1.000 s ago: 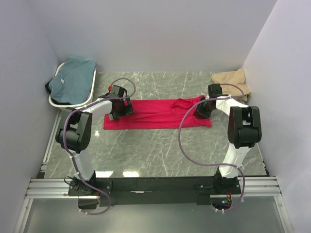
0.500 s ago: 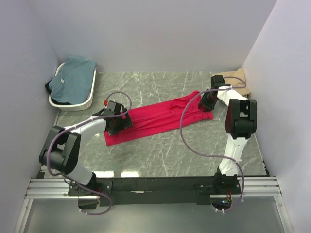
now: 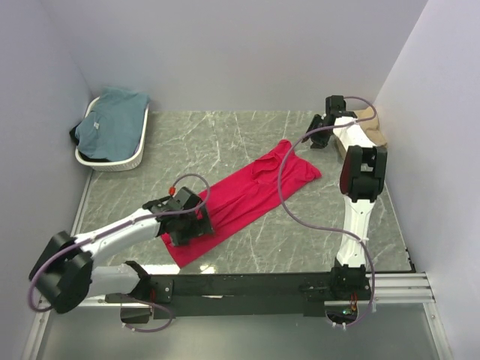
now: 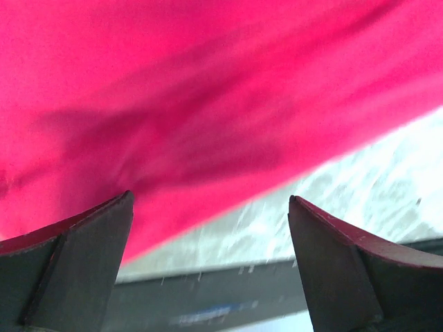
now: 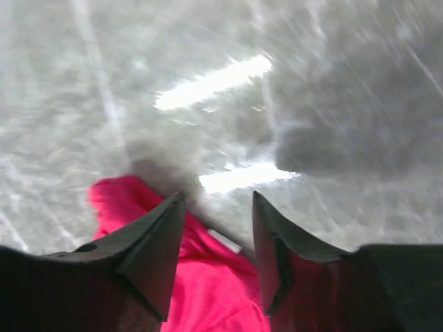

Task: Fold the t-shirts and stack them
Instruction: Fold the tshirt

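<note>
1. Swung round since a second ago, the red t-shirt (image 3: pixel 247 195) now lies slantwise on the surface (image 3: pixel 225 142), from near left to far right.
2. The left pincer (image 4: pixel 208 200) has drawn back toward its base and sits over the shirt's near end, jaws wide, gripping nothing.
3. The right pincer (image 5: pixel 218 200) stands far right, beside the tan t-shirt (image 3: pixel 371 124), jaws partly apart with the red t-shirt's far end showing between them.
4. The teal t-shirt (image 3: pixel 112 124) lies in the white basket (image 3: pixel 120 161), far left.
</note>
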You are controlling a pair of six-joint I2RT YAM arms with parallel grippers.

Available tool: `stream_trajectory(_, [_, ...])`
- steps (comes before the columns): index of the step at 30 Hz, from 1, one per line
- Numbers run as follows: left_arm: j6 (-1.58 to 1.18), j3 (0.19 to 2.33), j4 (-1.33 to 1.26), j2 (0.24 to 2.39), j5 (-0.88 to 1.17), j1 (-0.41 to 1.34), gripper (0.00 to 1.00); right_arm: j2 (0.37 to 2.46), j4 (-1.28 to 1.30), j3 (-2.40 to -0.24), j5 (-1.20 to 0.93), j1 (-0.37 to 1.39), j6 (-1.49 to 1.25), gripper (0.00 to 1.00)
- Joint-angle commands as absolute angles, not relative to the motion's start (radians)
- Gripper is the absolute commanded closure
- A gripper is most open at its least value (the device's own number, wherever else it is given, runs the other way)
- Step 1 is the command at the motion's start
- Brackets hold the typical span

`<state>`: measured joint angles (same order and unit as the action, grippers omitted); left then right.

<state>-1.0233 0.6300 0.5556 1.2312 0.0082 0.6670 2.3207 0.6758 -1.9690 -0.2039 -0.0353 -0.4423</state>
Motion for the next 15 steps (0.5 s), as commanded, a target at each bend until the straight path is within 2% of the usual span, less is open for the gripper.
stream_trajectory(1, [-1.06, 0.741, 0.704, 1.096, -0.087, 0.696, 0.01, 2.16, 0.519, -1.895, -0.275, -0.035, -0.429, 0.47])
stream_trajectory(6, [-0.884, 1.031, 0.687, 1.149, -0.219, 0.683, 0.01, 1.883, 0.411, -1.669, -0.246, -0.04, -0.425, 0.44])
stream_trajectory(10, [-0.7, 1.254, 0.629, 1.394, -0.216, 0.654, 0.01, 1.732, 0.419, -1.508, -0.216, -0.041, -0.439, 0.44])
stream_trajectory(13, [-0.594, 1.383, 0.53, 1.556, -0.143, 0.603, 0.0, 1.646, 0.436, -1.382, -0.202, -0.046, -0.457, 0.45])
stream_trajectory(15, [-0.531, 1.443, 0.413, 1.63, 0.007, 0.54, 0.01, 1.577, 0.405, -1.269, -0.233, -0.048, -0.466, 0.45])
